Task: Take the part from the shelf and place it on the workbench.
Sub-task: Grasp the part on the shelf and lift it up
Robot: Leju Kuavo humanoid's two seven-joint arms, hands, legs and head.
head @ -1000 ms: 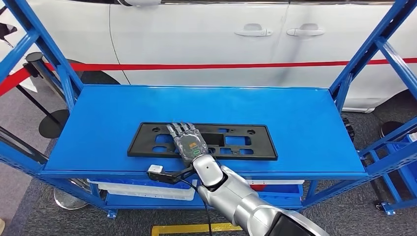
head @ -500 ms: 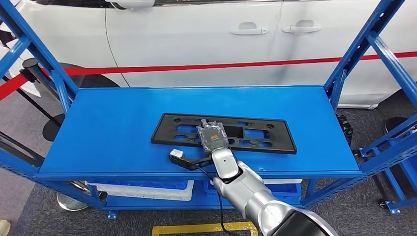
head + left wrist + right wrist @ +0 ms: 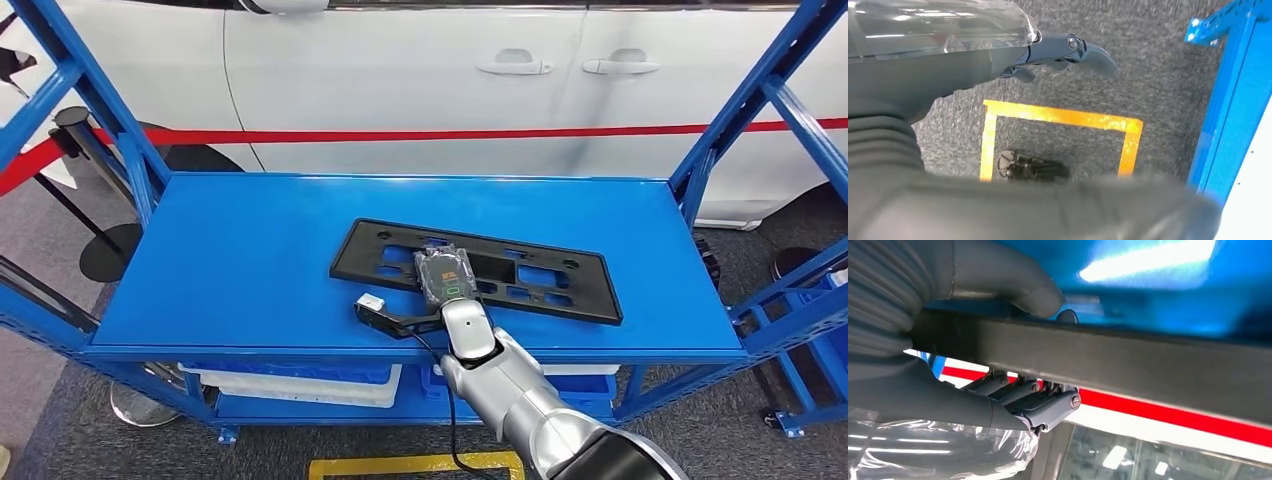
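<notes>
The black part (image 3: 478, 271) lies slightly right of the frame's centre on the blue shelf (image 3: 250, 260), its left end skewed up. My right hand (image 3: 447, 274) grips its near edge, thumb (image 3: 1018, 285) on one face, fingers (image 3: 1043, 407) curled on the other. My left hand (image 3: 1058, 52) hangs loosely curled, holding nothing, over grey floor (image 3: 1158, 60) with yellow tape (image 3: 1058, 115). A white car (image 3: 420, 80) fills the frame's top.

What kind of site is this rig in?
Likely a car plant or automotive demo floor: white car behind a red barrier belt, blue steel shelf rack holding a black plastic plate-frame part, gripped by right hand.
</notes>
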